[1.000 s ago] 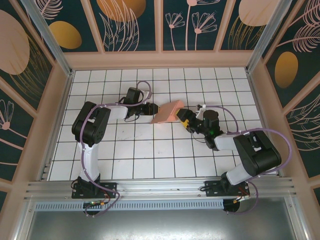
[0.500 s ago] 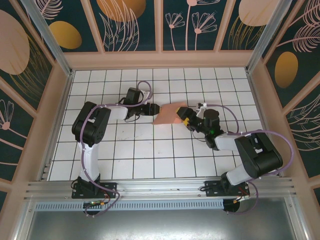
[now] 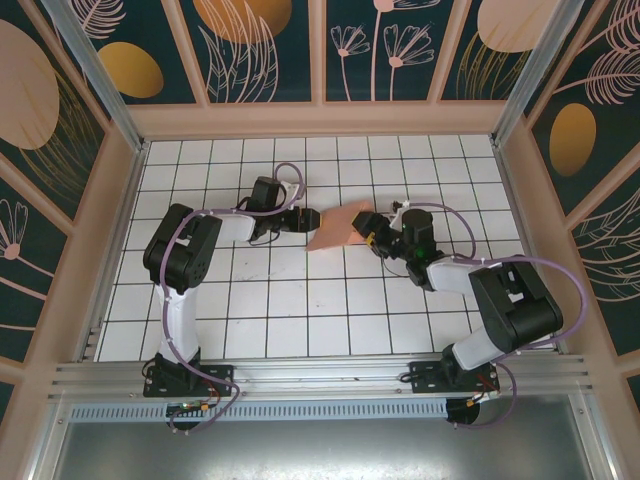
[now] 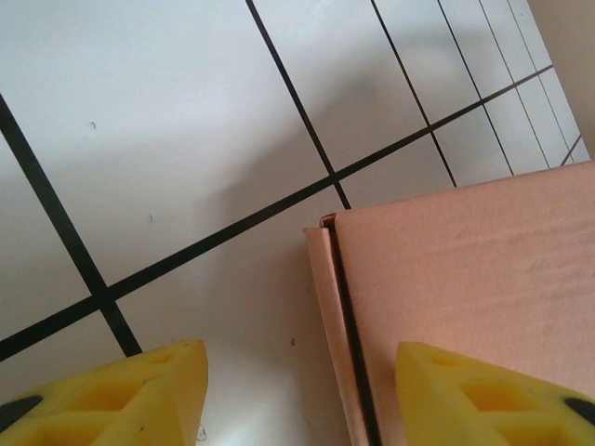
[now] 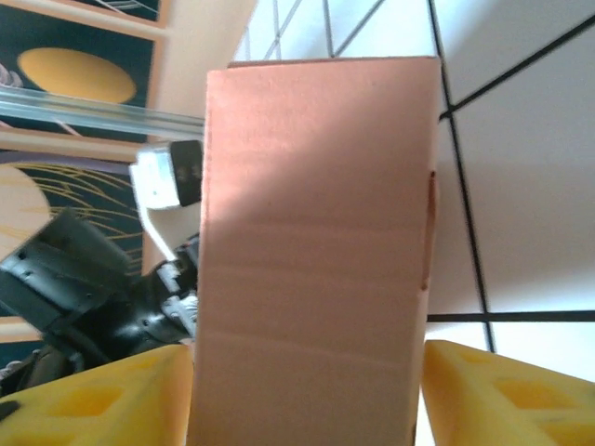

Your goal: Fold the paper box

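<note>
Two arms meet at a salmon-pink paper box (image 3: 338,226), already folded flat and rectangular, lying near the middle of the tiled worktop (image 3: 300,320), somewhat toward its far edge. The right end effector (image 5: 307,400) grasps the box across its width, a yellow finger against each side. The left end effector (image 4: 297,400) is released, with a box edge running between its spread fingers. Judging by this, the final closing is in hand. Next, the left arm should draw back from the box while the right steadies.

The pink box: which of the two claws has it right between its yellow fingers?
The right gripper: the paper box fills the gap between its fingers. The left gripper straddles mostly bare tile beside the box's corner.
</note>
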### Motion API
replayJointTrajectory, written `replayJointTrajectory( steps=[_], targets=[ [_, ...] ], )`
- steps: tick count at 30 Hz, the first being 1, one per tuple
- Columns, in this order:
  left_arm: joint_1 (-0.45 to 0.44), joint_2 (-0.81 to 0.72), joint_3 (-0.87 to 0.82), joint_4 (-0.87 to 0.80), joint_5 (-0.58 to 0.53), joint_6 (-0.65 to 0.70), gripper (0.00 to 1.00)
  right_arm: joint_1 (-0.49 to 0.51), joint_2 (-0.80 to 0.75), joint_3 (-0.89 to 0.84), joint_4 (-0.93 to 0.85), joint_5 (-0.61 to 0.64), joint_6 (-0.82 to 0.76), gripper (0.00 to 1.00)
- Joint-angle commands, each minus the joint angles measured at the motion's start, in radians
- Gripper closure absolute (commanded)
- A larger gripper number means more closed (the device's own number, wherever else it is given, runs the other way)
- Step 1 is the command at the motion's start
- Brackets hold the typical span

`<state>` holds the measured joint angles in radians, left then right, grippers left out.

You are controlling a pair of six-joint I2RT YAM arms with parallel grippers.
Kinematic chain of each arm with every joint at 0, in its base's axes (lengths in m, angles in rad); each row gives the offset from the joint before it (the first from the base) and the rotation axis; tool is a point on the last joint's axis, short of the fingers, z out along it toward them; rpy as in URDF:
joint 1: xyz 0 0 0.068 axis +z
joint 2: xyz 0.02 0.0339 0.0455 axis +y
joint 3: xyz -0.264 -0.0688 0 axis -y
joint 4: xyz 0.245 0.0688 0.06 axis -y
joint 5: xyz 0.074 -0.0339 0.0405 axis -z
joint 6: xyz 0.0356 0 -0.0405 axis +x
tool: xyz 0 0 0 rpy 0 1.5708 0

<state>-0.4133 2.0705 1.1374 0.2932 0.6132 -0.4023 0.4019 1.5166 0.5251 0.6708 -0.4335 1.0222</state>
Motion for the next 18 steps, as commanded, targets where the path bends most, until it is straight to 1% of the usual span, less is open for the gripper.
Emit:
replayJointTrajectory(
  steps=[1, 3, 6, 8, 10, 14, 16, 18],
  targets=[
    [-0.002, -0.049, -0.022, 0.047, 0.019, -0.002, 0.45, -0.002, -0.014, 0.033, -0.148, 0.052, -0.033, 0.45],
    [-0.001, -0.064, -0.039, 0.071, 0.010, -0.002, 0.44, -0.010, -0.026, 0.022, -0.151, 0.048, -0.031, 0.51],
    [-0.002, -0.115, -0.094, 0.157, -0.023, 0.000, 0.35, -0.016, -0.047, 0.009, -0.144, 0.042, -0.036, 0.61],
    [-0.002, -0.167, -0.150, 0.245, -0.057, -0.001, 0.23, -0.021, -0.059, 0.009, -0.150, 0.039, -0.044, 0.64],
    [-0.001, -0.230, -0.221, 0.330, -0.102, 0.014, 0.02, -0.027, -0.075, 0.006, -0.147, 0.030, -0.048, 0.65],
    [-0.002, -0.349, -0.365, 0.512, -0.198, 0.096, 0.01, -0.045, -0.097, -0.002, -0.127, -0.009, -0.047, 0.66],
    [-0.004, -0.443, -0.471, 0.642, -0.266, 0.143, 0.01, -0.054, -0.116, -0.006, -0.114, -0.032, -0.045, 0.66],
    [-0.004, -0.500, -0.557, 0.761, -0.324, 0.194, 0.01, -0.065, -0.144, -0.008, -0.106, -0.052, -0.051, 0.66]
  ],
)
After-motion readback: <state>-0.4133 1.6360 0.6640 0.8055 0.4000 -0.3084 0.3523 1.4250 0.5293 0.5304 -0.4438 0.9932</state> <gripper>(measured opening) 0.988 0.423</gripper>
